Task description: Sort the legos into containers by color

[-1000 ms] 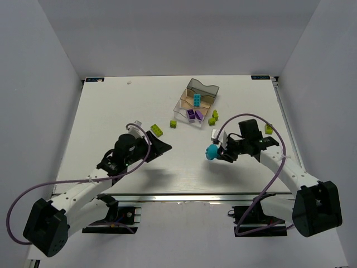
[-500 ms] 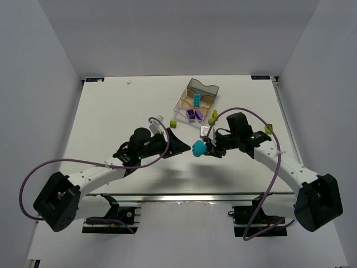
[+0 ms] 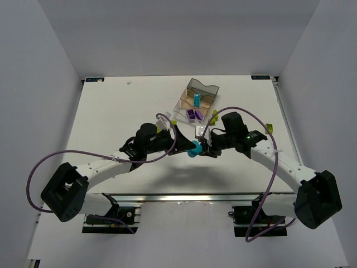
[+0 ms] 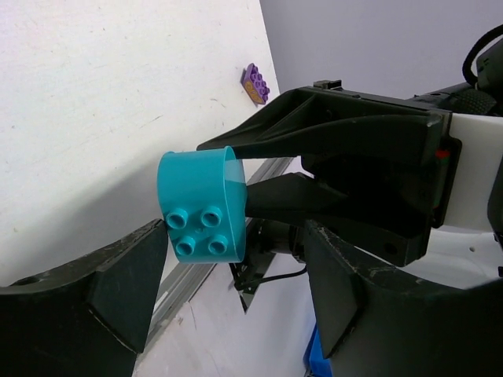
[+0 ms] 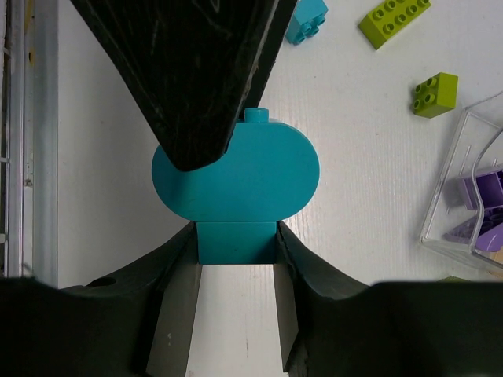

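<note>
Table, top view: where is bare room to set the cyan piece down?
Bare: the table far-left, beyond the left arm, and its far-right corner past the tray. Crowded: beside the tray among lime bricks, and mid-table where left gripper and right gripper meet at the cyan piece.

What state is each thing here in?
Teal round-topped plastic brick: held off the white table.
Right gripper: shut on that brick.
Left gripper: open, fingers either side of that brick.
Clear three-compartment plastic tray: upright, holding cyan bricks and purple bricks.
Lime green bricks: loose on the table.
</note>
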You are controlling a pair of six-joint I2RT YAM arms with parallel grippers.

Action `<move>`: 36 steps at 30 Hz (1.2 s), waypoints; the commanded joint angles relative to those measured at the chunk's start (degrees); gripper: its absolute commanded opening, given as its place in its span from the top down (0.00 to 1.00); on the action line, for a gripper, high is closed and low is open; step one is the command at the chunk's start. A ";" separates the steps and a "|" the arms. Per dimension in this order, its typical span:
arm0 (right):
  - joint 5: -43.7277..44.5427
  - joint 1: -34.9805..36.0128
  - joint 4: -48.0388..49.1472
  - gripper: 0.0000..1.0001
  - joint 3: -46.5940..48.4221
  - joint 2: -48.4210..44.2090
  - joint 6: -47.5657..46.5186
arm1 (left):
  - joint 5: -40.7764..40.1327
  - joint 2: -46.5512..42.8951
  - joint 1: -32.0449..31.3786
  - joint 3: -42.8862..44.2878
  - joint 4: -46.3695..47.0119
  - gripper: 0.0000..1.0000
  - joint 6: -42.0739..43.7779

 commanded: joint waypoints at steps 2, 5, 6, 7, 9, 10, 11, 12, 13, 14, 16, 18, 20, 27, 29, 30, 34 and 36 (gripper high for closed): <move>-1.68 0.58 3.37 0.94 3.52 0.52 1.12 | 1.88 0.80 -0.62 3.00 0.37 0.22 1.13; -1.68 0.67 3.64 0.94 3.70 0.52 1.30 | 1.97 1.07 -0.71 3.09 0.02 0.26 1.22; -1.68 0.67 3.81 0.94 3.70 0.52 1.48 | 1.88 1.16 -0.71 3.09 0.02 0.27 1.22; -1.68 0.67 3.81 0.94 3.70 0.43 1.57 | 1.79 1.16 -0.71 3.18 -0.24 0.27 1.22; -1.77 0.67 4.07 0.94 3.61 0.26 1.92 | 1.70 1.33 -0.71 3.26 -0.51 0.28 1.22; -1.68 0.76 4.16 0.94 3.61 0.17 2.00 | 1.70 1.42 -0.71 3.35 -0.60 0.29 1.31; -1.77 0.76 4.16 0.94 3.70 0.08 2.09 | 1.62 1.51 -0.71 3.35 -0.51 0.30 1.31; -1.77 0.76 4.25 0.94 3.61 0.08 2.18 | 1.79 1.59 -0.71 3.35 -0.42 0.33 1.31; -1.77 0.76 4.25 0.94 3.53 0.08 2.18 | 1.88 1.68 -0.62 3.35 -0.33 0.36 1.31; -1.77 0.76 4.25 0.94 3.52 -0.01 2.18 | 1.97 1.68 -0.71 3.35 -0.25 0.43 1.31; -1.68 0.76 4.34 0.94 3.17 -0.18 2.18 | 2.05 1.77 -0.71 3.44 -0.24 0.58 1.31; -1.68 0.76 4.43 0.95 3.00 -0.27 2.27 | 2.05 1.86 -0.62 3.35 -0.16 0.68 1.31; -1.77 0.76 4.52 0.96 2.73 -0.53 2.44 | 2.23 1.77 -0.71 3.35 0.02 0.76 1.31; -0.71 0.76 4.52 0.98 0.80 -2.12 1.92 | -0.40 -0.25 -0.62 2.21 -0.33 0.98 1.22; -0.19 0.76 4.43 0.99 0.19 -2.99 1.83 | -1.02 -0.86 -0.27 1.86 -0.42 0.99 0.96; 0.08 0.76 4.51 0.99 -0.51 -3.26 1.66 | -1.46 -1.65 -0.10 1.34 -0.33 0.99 0.96; 0.69 0.23 4.16 0.99 -1.92 -4.66 1.57 | -2.60 -4.29 1.40 0.10 -0.95 0.99 0.61; 0.96 -0.12 3.81 1.00 -2.36 -5.02 1.39 | -2.78 -5.52 2.63 -0.42 -1.56 0.99 0.52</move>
